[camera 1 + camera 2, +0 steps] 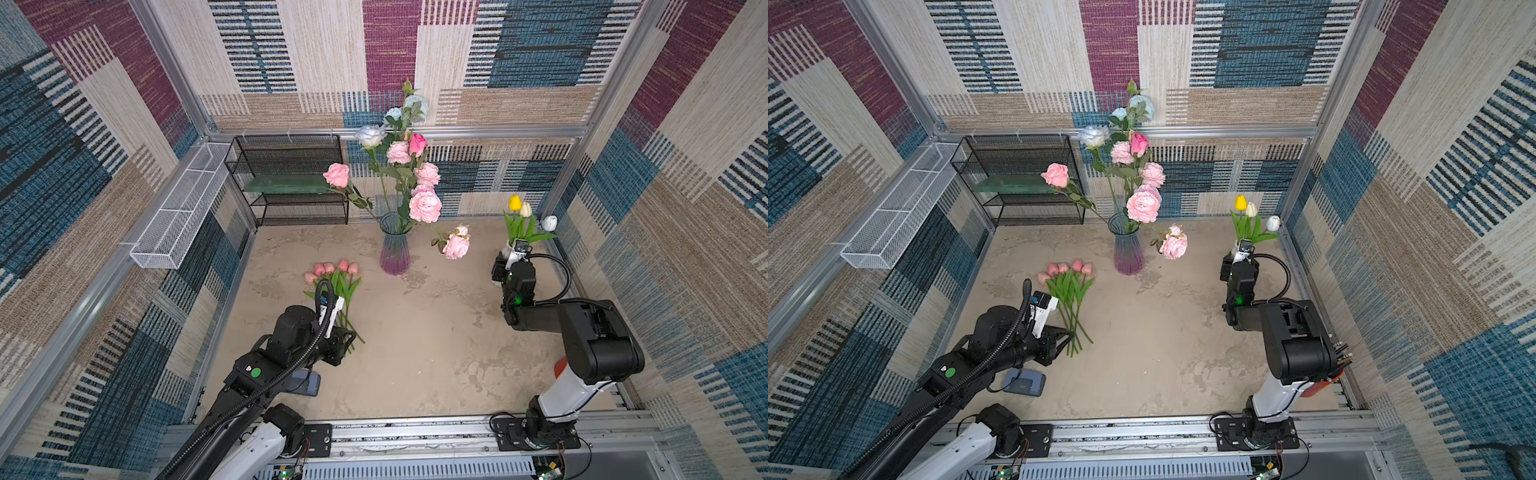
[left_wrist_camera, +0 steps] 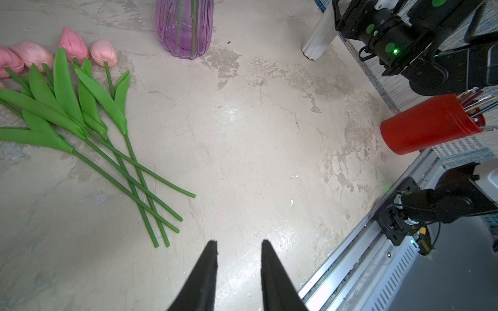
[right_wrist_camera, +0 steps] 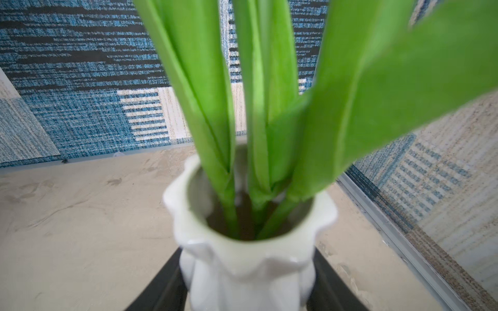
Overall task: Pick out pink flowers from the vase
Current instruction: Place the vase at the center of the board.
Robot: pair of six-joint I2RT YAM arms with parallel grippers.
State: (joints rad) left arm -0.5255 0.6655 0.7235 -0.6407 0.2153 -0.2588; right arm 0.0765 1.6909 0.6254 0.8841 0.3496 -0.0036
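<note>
Several pink tulips (image 1: 332,270) (image 1: 1065,268) (image 2: 72,44) lie in a bunch on the table, their stems crossing. The purple glass vase (image 1: 395,249) (image 1: 1128,253) (image 2: 186,29) stands behind them and holds pink roses (image 1: 424,206) (image 1: 1143,206) among pale blue ones. My left gripper (image 2: 238,242) (image 1: 352,337) (image 1: 1069,332) is open and holds nothing, high over the table just beside the tulips' stem ends. My right gripper (image 3: 246,251) (image 1: 505,259) is shut on a white vase (image 3: 248,269) (image 2: 319,37) at the far right, which holds yellow and white tulips (image 1: 521,208).
A black wire shelf (image 1: 291,178) stands at the back left, with a white wire basket (image 1: 174,212) on the left wall. A red cup of brushes (image 2: 428,123) sits by the right arm's base. A grey-blue object (image 1: 1023,382) lies under the left arm.
</note>
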